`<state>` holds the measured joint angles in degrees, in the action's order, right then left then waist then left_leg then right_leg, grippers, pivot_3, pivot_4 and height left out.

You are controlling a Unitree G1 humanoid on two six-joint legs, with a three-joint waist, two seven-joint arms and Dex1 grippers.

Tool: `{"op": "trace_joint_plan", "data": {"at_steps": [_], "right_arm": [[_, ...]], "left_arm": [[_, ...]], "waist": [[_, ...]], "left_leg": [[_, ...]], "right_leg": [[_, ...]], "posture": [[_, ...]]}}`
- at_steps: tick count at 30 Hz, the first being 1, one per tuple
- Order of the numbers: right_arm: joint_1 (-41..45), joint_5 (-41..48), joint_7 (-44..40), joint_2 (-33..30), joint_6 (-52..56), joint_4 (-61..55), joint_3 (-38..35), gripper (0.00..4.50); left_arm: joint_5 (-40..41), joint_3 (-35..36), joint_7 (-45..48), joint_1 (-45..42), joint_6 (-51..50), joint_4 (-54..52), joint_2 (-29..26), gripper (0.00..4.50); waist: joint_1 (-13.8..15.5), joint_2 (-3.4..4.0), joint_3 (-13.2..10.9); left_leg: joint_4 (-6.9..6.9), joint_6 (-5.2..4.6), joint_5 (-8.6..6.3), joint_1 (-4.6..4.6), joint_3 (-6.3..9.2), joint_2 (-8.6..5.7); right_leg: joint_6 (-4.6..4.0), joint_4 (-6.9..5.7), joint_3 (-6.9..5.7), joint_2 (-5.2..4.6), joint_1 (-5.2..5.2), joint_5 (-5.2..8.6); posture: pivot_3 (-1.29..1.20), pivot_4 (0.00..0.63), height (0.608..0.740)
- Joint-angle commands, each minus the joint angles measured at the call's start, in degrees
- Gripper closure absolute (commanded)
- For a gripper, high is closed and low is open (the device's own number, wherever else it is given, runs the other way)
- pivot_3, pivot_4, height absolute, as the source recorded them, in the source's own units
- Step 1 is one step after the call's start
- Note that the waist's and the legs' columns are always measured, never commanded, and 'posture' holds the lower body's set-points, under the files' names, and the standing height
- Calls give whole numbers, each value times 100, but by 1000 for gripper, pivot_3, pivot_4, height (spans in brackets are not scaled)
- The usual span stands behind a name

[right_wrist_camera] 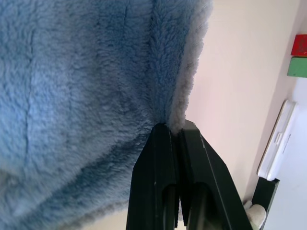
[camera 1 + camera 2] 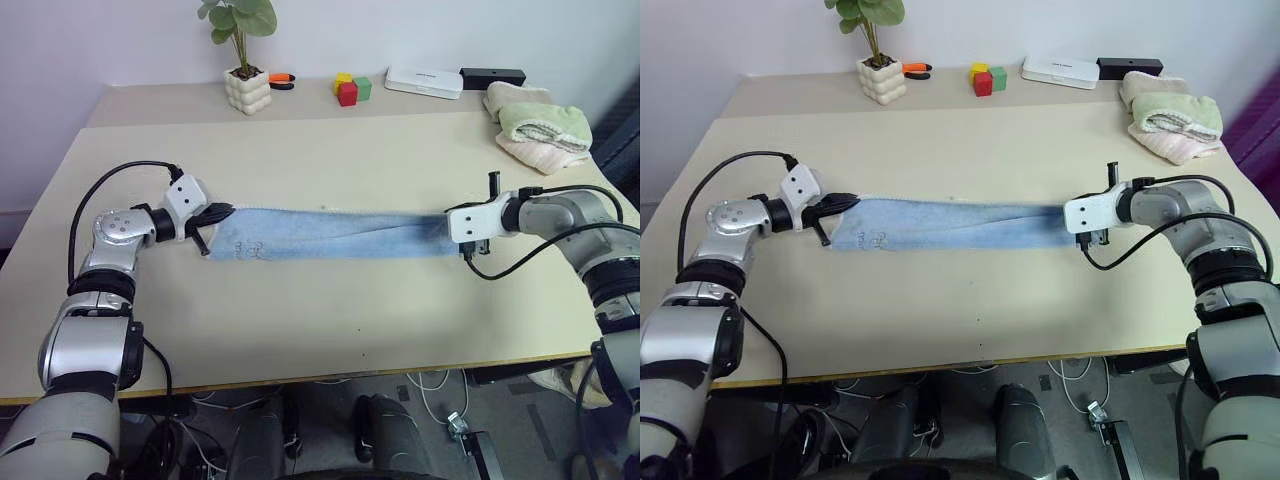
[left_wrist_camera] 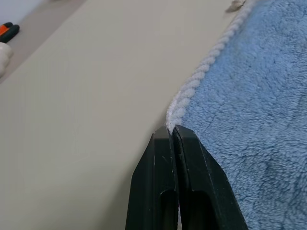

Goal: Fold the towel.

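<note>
The light blue towel is stretched into a long narrow band across the middle of the table, running left to right. My left gripper is shut on the towel's left end; in the left wrist view its black fingers pinch the whitish stitched edge. At the other end my right gripper is shut on the towel, and the right wrist view shows its fingers clamped on a pale edge of the blue cloth. The band is drawn out straight between the two grippers.
A stack of folded pale green and cream towels sits at the back right corner. Along the far edge stand a potted plant, coloured blocks, a white flat box and a black bar. The table has bare room in front.
</note>
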<state>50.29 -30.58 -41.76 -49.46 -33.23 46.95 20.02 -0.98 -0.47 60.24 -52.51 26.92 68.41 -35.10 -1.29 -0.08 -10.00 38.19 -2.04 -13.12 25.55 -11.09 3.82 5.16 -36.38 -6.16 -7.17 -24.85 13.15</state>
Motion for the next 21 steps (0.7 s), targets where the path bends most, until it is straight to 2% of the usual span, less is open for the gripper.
{"op": "trace_joint_plan", "data": {"at_steps": [1,3,8,10,16,21], "right_arm": [[193,249,-138,87,144,41,-146,4224],[209,317,-165,132,242,38,-196,3638],[345,26,427,73,344,81,-148,1254],[383,6,509,71,492,133,-153,368],[247,5,854,-95,817,44,-267,368],[-296,1389,505,93,1592,-678,-1266,368]], "left_arm": [[53,82,57,-75,-189,-10,-2,3597],[15,74,-20,-57,-132,-33,-16,2662],[16,103,-181,-55,43,-61,-57,116],[-15,113,-393,-43,136,-82,-85,0],[286,465,-653,-43,76,-197,-227,0],[956,1071,-623,-65,-540,-599,-238,0]], "waist": [[-3,0,0],[-6,0,0],[-4,0,0],[-4,0,0],[-6,1,-1],[6,0,-1]], "left_leg": [[0,0,0,-2,0,0],[0,1,1,-1,0,1],[0,1,1,-2,1,1],[0,2,1,-2,2,1],[0,2,1,-2,3,2],[1,2,2,-2,6,2]], "right_leg": [[1,0,0,0,2,0],[1,-1,0,2,1,0],[1,-2,0,2,2,0],[1,-3,0,2,1,0],[1,-4,0,2,0,0],[1,-5,0,2,3,0]], "posture": [[0,150,740],[0,150,740],[0,150,740],[0,150,740],[0,150,740],[0,150,740]]}}
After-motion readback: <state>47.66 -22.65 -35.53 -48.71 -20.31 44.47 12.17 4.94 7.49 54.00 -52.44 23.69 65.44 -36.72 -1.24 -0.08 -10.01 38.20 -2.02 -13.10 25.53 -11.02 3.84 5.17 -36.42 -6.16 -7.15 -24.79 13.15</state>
